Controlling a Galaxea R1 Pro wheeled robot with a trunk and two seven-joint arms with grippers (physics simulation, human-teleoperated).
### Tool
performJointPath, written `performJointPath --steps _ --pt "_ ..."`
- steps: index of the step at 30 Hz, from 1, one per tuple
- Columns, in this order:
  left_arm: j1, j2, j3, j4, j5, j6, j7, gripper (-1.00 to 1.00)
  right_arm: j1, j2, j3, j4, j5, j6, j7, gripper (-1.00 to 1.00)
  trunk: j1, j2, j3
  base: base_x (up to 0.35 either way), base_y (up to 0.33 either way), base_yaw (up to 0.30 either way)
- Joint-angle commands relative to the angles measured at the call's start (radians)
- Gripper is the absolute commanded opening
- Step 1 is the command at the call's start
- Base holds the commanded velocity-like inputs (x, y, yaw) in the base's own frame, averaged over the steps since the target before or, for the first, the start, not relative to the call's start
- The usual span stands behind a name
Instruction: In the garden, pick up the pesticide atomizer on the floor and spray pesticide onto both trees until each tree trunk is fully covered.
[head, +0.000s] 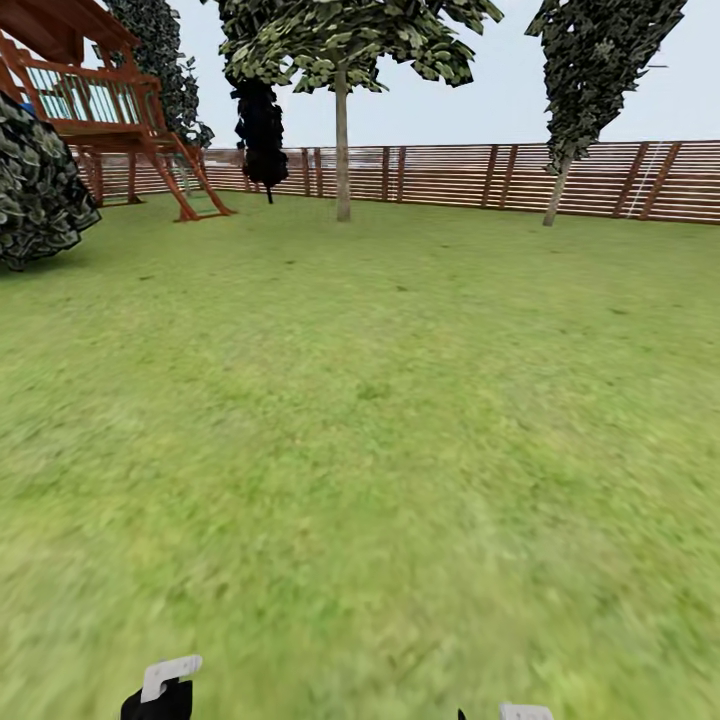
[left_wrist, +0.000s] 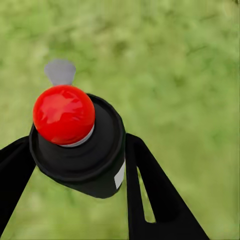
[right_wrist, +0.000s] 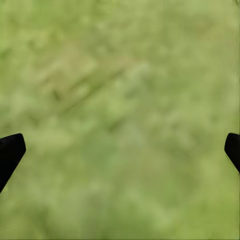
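Note:
My left gripper (left_wrist: 79, 146) is shut on the pesticide atomizer (left_wrist: 75, 150), a dark bottle with a round red top (left_wrist: 64, 114) and a small grey nozzle, held over blurred grass. Part of that gripper (head: 160, 698) shows at the head view's lower edge. My right gripper (right_wrist: 122, 147) is open, its black fingertips (right_wrist: 11, 150) wide apart above the lawn, and a sliver of it (head: 522, 712) shows at the bottom right. Far ahead, one tree's slim grey trunk (head: 342, 150) stands at centre. A second, leaning trunk (head: 555, 192) stands to the right by the fence.
A green lawn (head: 380, 420) stretches ahead to a brown slat fence (head: 600, 180). A wooden playset (head: 110, 110) stands at the far left, with a dark bush (head: 35, 185) beside it. A dark narrow conifer (head: 262, 130) stands near the fence.

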Motion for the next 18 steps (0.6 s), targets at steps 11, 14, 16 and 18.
performJointPath --steps 11,14,16,18 --pt "0.0 0.0 -0.002 0.001 0.005 -0.003 -0.001 -1.0 0.0 0.0 -0.009 0.001 0.006 -0.003 0.005 1.0 0.0 0.0 -0.001 0.339 0.0 0.0" --pt "-0.001 0.0 -0.002 0.001 0.005 -0.003 -0.001 -1.0 0.0 0.0 -0.009 0.001 0.006 -0.003 0.005 1.0 0.0 0.0 -0.001 0.339 0.0 0.0" --pt "-0.001 0.0 -0.002 0.001 0.005 -0.003 -0.001 -1.0 -0.001 0.0 -0.009 0.001 0.006 -0.003 0.005 1.0 0.0 0.0 -0.001 0.339 0.0 0.0" --pt "-0.001 0.0 -0.002 0.001 0.005 -0.003 -0.001 -1.0 -0.001 0.0 -0.009 0.001 0.006 -0.003 0.005 1.0 0.0 0.0 -0.001 0.339 0.0 0.0"
